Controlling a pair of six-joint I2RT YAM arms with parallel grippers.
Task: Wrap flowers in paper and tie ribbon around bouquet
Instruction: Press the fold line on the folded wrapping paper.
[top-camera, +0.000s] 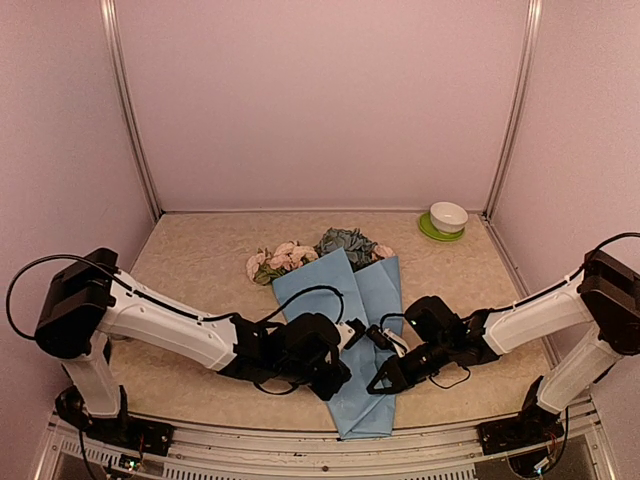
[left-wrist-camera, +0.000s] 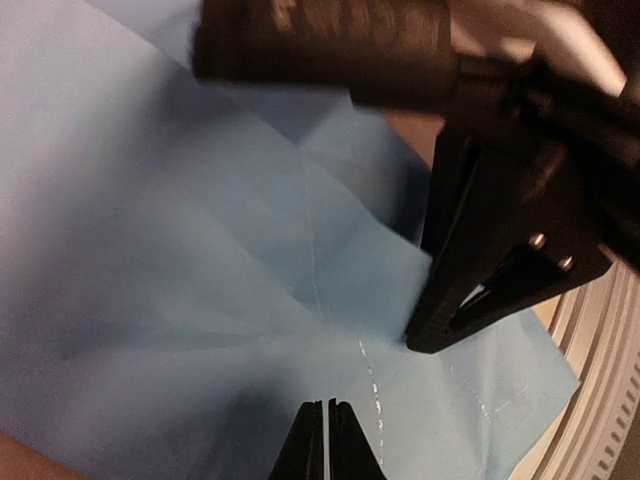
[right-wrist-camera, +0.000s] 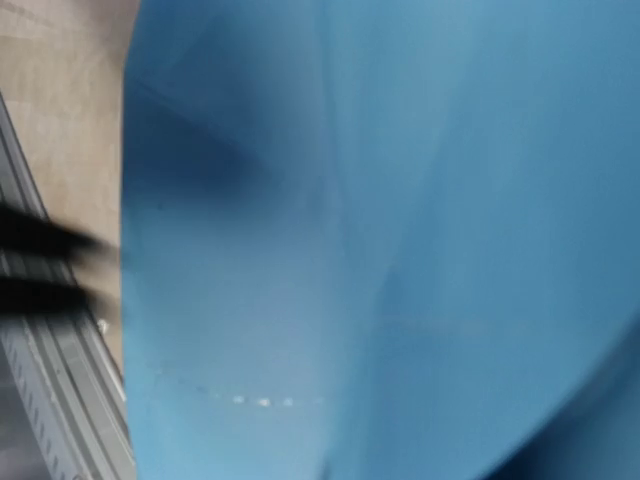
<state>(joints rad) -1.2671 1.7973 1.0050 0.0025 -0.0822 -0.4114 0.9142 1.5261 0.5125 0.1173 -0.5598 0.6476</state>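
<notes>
The bouquet (top-camera: 345, 285) lies mid-tabletop (top-camera: 190, 270), its flowers (top-camera: 300, 255) toward the far wall and its light blue paper (top-camera: 362, 410) running to the near edge. Both claws meet over the lower paper. The left claw (left-wrist-camera: 326, 440) is pinched closed just above it. The right claw (left-wrist-camera: 422, 338) is closed too, tips at a crease — whether it grips paper I cannot tell.

Flowers (top-camera: 290, 258) half under paper (top-camera: 378, 290) (stems unseen)

Matt, creased blue paper (top-camera: 362, 405) — dull, speckled beige table (top-camera: 200, 260)
</notes>
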